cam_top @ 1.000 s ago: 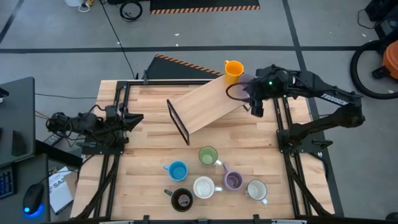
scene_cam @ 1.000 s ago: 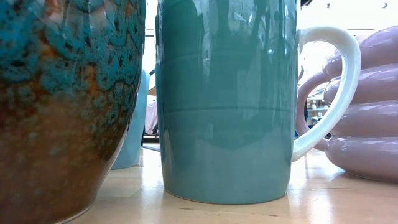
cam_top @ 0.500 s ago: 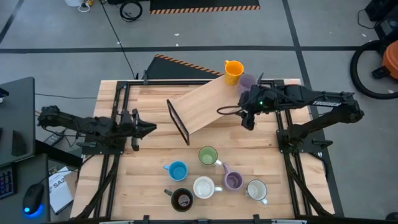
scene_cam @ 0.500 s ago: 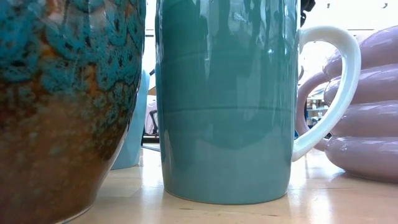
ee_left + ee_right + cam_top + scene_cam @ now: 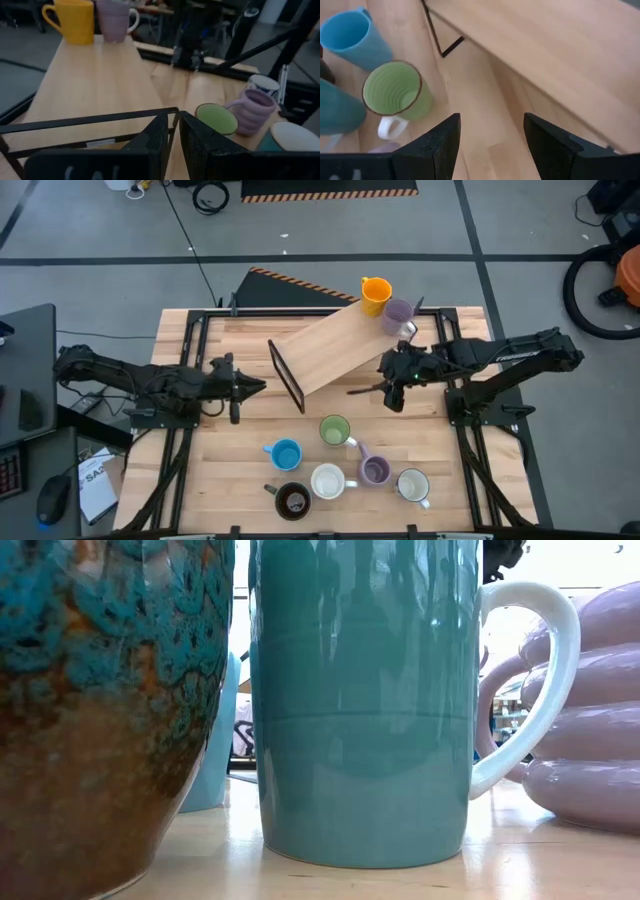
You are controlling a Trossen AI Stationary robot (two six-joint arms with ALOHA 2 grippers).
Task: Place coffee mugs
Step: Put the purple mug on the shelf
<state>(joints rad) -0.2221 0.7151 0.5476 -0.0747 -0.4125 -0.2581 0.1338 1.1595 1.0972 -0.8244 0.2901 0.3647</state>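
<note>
No readable writing shows on the green mug (image 5: pixel 334 430) or shelf (image 5: pixel 330 350).

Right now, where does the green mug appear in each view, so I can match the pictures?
High view: green mug, centre of table, just in front of the wooden shelf.
Low view: not identifiable; other mugs fill the picture.
Left wrist view, lower right, beside a purple mug.
Right wrist view, left of centre, seen from above.
Shared landmark: the wooden shelf, in all views but the low one.
</note>
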